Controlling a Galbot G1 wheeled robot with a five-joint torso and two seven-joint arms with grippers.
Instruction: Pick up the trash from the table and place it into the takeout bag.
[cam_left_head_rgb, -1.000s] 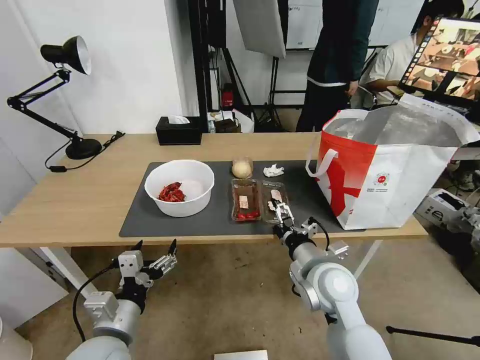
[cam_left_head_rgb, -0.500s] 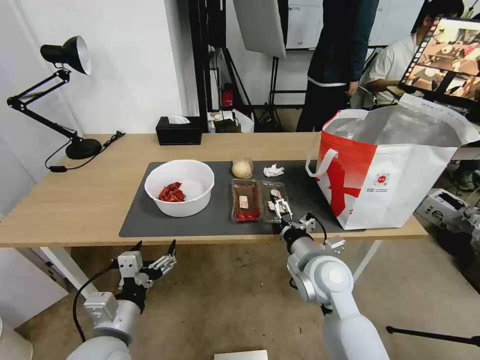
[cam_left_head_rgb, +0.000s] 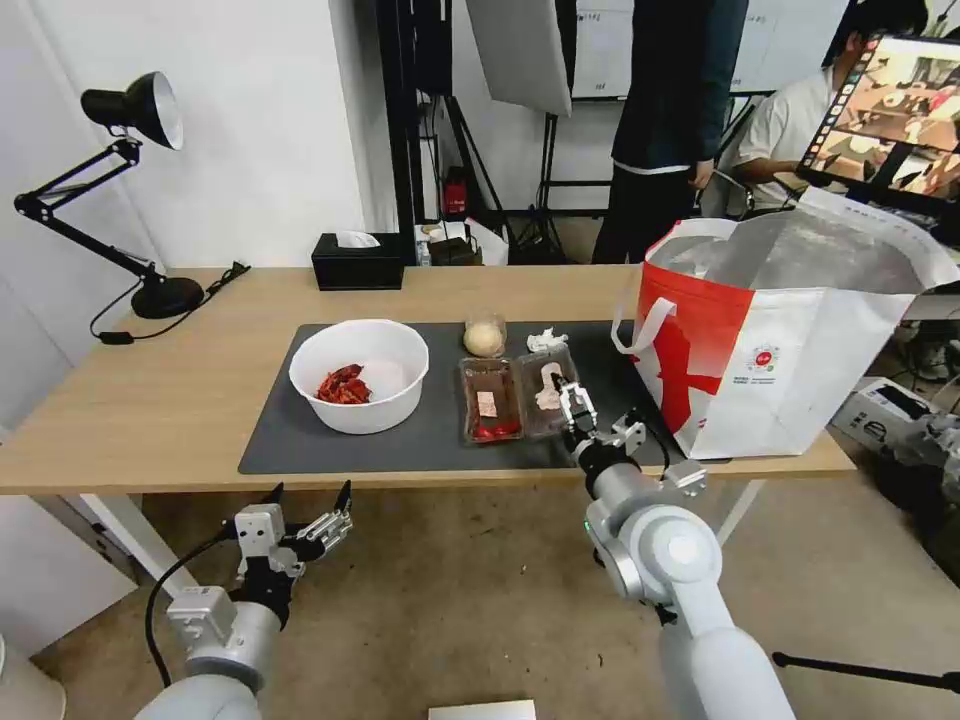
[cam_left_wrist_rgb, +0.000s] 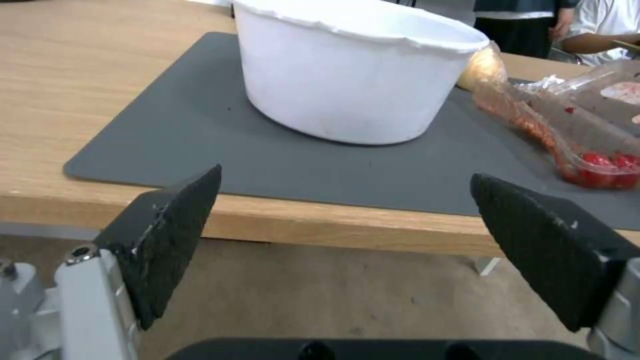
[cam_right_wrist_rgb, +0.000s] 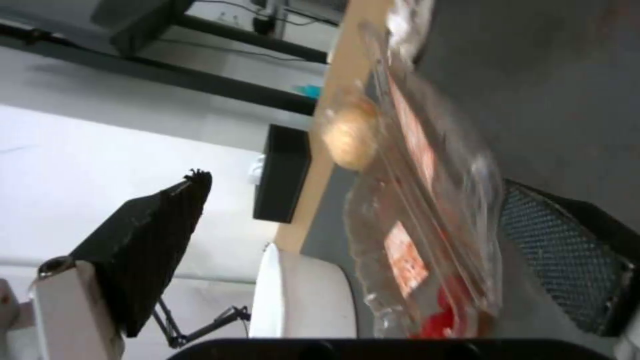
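On the dark mat (cam_left_head_rgb: 300, 440) lies the trash: a white bowl (cam_left_head_rgb: 358, 375) (cam_left_wrist_rgb: 353, 75) with red scraps, a clear hinged tray (cam_left_head_rgb: 492, 400) (cam_right_wrist_rgb: 427, 225), a small cup (cam_left_head_rgb: 484, 337) (cam_right_wrist_rgb: 350, 137) of yellowish stuff, and a crumpled tissue (cam_left_head_rgb: 543, 340). My right gripper (cam_left_head_rgb: 572, 402) (cam_right_wrist_rgb: 347, 200) is open, its fingers on either side of the tray's right half, which is tipped up. One finger (cam_right_wrist_rgb: 567, 260) lies against the plastic. My left gripper (cam_left_head_rgb: 312, 490) (cam_left_wrist_rgb: 345, 175) is held open just short of the table's front edge, in front of the bowl. The takeout bag (cam_left_head_rgb: 790, 330) stands open at the right.
A black tissue box (cam_left_head_rgb: 357, 262) and a desk lamp (cam_left_head_rgb: 130, 180) sit at the back and left of the light-wood table (cam_left_head_rgb: 150, 400). The bag's loop handle (cam_left_head_rgb: 640, 330) hangs close to my right arm. People stand behind the table.
My right gripper has risen and moved a little right. The tray's right half has shifted back and tipped up. The left arm is still.
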